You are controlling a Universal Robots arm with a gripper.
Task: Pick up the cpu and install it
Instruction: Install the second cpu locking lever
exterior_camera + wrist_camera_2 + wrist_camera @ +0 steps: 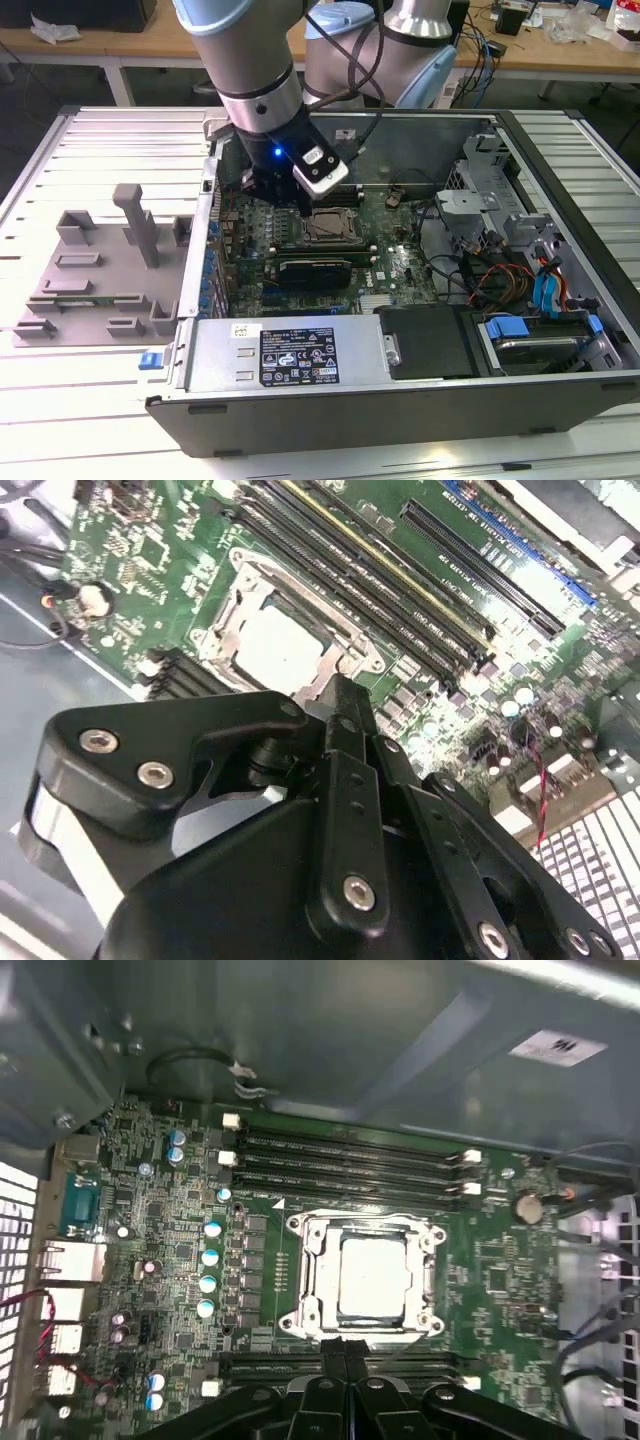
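Open PC case on slatted table [100, 400]: hand [345, 1355] pinched together, empty, just beside cpu [372, 1278] seated flat in socket [300, 1260].

The exterior view looked down from high in front at the whole open computer case [400, 390], while both wrist views sat close above its motherboard [180, 1260], sharing the cpu socket [285, 640] with the exterior view beyond the gripper [345, 1355].
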